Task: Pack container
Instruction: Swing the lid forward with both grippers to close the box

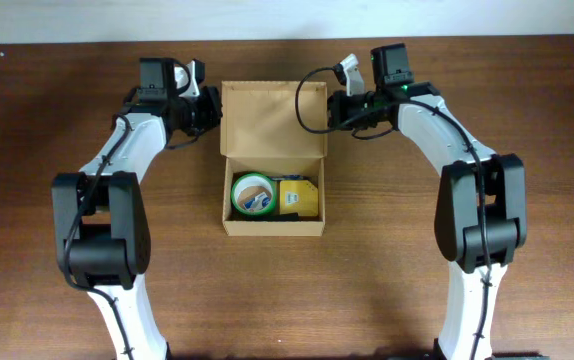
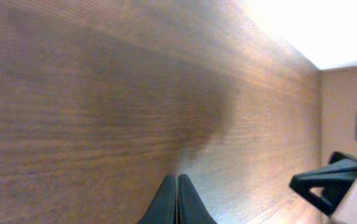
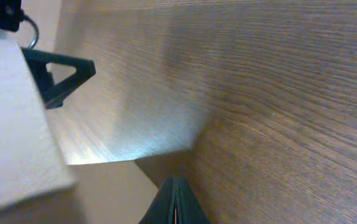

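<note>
The container (image 1: 273, 226) is an open tan cardboard box in the middle of the table. Its hinged lid (image 1: 272, 120) is folded back toward the far side. Inside lie a green tape roll (image 1: 252, 193) and a yellow packet (image 1: 298, 198). My left gripper (image 1: 212, 112) is shut at the lid's left edge; in the left wrist view its closed fingertips (image 2: 177, 186) hang over bare wood. My right gripper (image 1: 331, 107) is shut at the lid's right edge; in the right wrist view its tips (image 3: 175, 183) meet a corner of tan cardboard (image 3: 104, 193).
The dark wooden table (image 1: 387, 260) stretches around the box. A black cable (image 1: 305, 95) loops from the right arm over the lid's right corner. The table's far edge runs just behind both grippers.
</note>
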